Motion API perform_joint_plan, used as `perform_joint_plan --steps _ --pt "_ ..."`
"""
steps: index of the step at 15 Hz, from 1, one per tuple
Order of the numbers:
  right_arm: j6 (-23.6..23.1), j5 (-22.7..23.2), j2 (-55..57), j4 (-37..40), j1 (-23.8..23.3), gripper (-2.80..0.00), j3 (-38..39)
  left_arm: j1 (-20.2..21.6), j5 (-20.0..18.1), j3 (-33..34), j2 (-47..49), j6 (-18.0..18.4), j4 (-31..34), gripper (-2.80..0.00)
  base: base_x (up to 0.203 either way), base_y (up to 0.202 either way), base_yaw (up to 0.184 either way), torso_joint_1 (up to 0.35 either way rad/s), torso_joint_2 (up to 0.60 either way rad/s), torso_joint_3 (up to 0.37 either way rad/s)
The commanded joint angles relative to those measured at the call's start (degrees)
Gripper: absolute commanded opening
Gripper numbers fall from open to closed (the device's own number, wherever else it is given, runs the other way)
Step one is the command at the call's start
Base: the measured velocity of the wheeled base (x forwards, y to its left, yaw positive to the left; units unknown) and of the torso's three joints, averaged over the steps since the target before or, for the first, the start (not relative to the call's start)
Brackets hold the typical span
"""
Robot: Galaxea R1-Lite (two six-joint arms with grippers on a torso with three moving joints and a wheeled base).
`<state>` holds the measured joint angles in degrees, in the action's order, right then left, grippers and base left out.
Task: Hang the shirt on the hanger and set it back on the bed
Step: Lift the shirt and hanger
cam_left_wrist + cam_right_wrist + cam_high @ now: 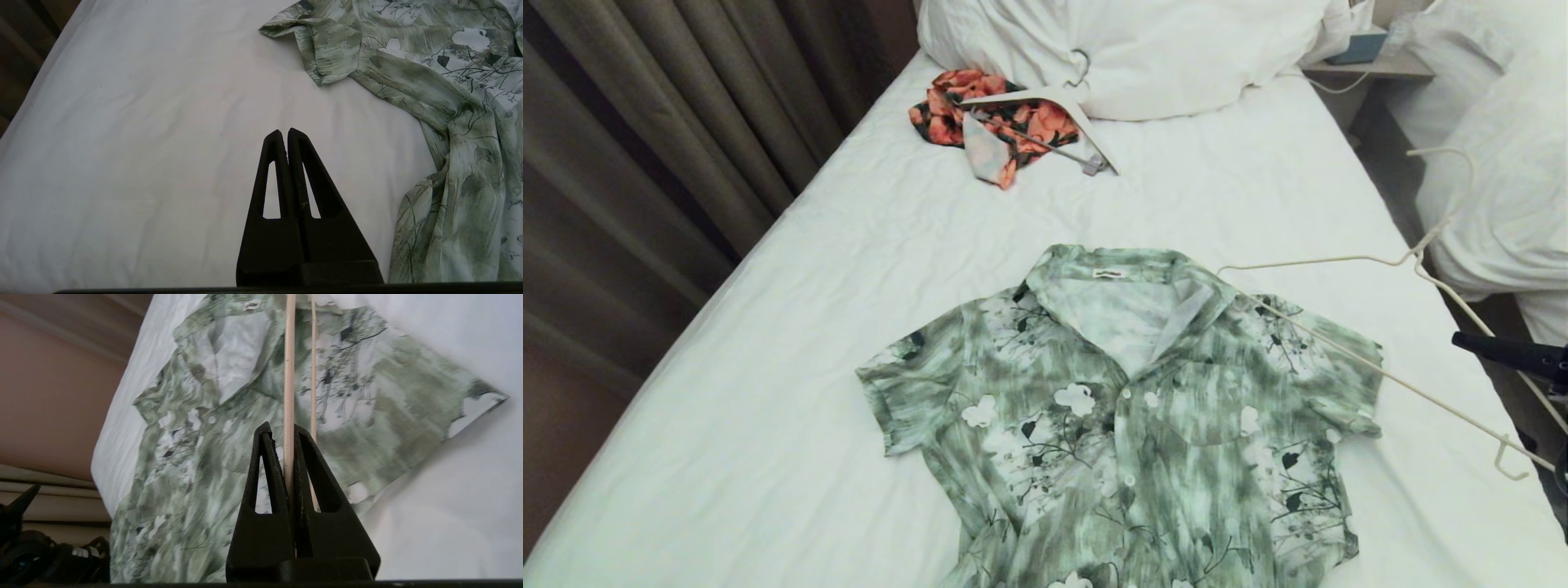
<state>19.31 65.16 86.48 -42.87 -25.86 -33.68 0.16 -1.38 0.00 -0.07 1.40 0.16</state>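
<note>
Right gripper (286, 435), at the head view's right edge, has its fingers clamped on the wire hanger (1347, 347). Hanger's long axis runs diagonally over the shirt (1127, 425), spread lower centre on the bed (768, 343). Left gripper (284, 132) is closed, empty.
</note>
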Motion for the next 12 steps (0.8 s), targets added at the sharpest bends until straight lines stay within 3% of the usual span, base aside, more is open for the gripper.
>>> perform_joint_plan --steps 1,6,12 --pt "0.11 0.32 -3.76 0.14 0.2 -2.8 0.27 0.02 -0.03 0.0 0.07 0.0 0.02 -2.8 0.0 0.0 0.0 0.0 0.0 0.0" --pt "-0.21 0.69 -10.33 0.16 3.4 -2.8 -0.27 0.02 -0.03 0.02 0.07 0.0 0.02 -2.8 0.0 0.0 0.0 0.0 0.0 0.0" --pt "-0.32 1.58 -14.1 0.32 21.37 -2.8 0.61 0.02 -0.03 0.06 0.07 0.0 0.02 -2.8 0.0 0.0 0.0 0.0 0.0 0.0"
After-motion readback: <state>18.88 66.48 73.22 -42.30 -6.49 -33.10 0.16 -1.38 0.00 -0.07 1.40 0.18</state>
